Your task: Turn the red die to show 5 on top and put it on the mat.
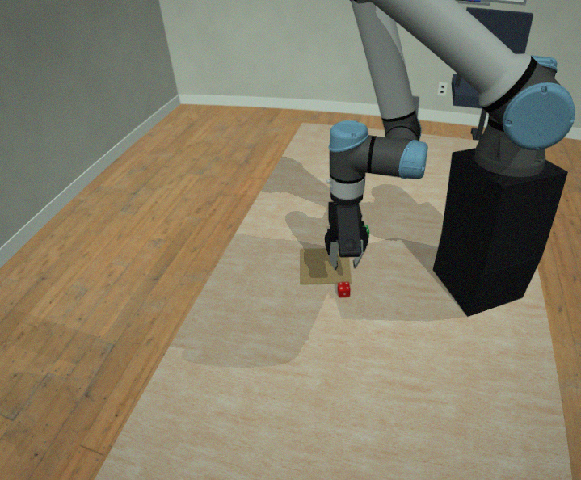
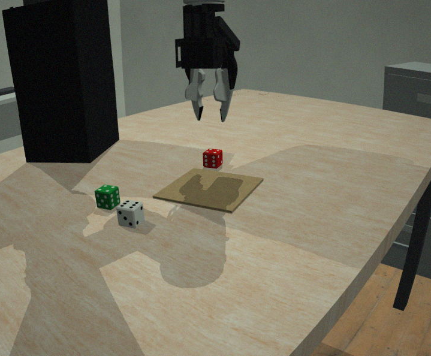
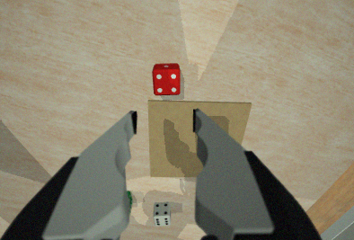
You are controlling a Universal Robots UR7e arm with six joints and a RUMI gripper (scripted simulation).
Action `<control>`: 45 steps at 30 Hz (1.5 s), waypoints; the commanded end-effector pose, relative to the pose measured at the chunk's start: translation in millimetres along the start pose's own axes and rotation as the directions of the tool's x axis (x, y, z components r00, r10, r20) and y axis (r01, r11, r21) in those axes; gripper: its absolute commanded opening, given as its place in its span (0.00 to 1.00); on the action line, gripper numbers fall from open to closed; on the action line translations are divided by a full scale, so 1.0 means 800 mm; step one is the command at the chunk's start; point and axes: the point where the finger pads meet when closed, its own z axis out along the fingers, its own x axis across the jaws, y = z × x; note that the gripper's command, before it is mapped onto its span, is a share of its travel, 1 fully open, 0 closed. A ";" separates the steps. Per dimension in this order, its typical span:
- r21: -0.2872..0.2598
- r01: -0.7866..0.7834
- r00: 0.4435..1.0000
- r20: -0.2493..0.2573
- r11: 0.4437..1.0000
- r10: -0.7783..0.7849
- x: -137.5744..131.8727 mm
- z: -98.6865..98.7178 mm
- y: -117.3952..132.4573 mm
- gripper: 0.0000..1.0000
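Just off the mat's far edge sits the red die, flat on the table, close beside the mat but not on it. In the wrist view its upper face shows four pips, so by my reading neither the turn to 5 nor the placement is done. Above the mat and well clear of the die hangs the gripper, jaws drawn in to a narrow gap with nothing between them. To the near left, apart from the mat, the green die and white die sit flat, just beside each other. What is left seems to be everything: descend, grasp, tip the die, set it down on the mat.
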 end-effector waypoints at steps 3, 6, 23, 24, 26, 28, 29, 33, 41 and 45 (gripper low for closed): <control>0.000 0.000 1.000 -0.002 1.000 0.000 0.001 0.001 0.000 0.28; 0.000 0.000 1.000 -0.002 1.000 0.000 0.001 0.001 0.000 0.28; 0.000 0.000 1.000 -0.002 1.000 0.000 0.001 0.001 0.000 0.28; 0.000 0.000 1.000 -0.002 1.000 0.000 0.001 0.001 0.000 0.28; 0.000 0.000 1.000 -0.002 1.000 0.000 0.001 0.001 0.000 0.28; 0.000 0.000 1.000 -0.002 1.000 0.000 0.001 0.001 0.000 0.28; 0.000 0.000 1.000 -0.002 1.000 0.000 0.001 0.001 0.000 0.28; 0.000 0.000 1.000 -0.002 1.000 0.000 0.001 0.001 0.000 0.28; 0.000 0.000 1.000 -0.002 1.000 0.000 0.001 0.006 0.000 0.28; 0.000 0.000 1.000 -0.002 1.000 0.000 0.001 0.008 0.000 0.28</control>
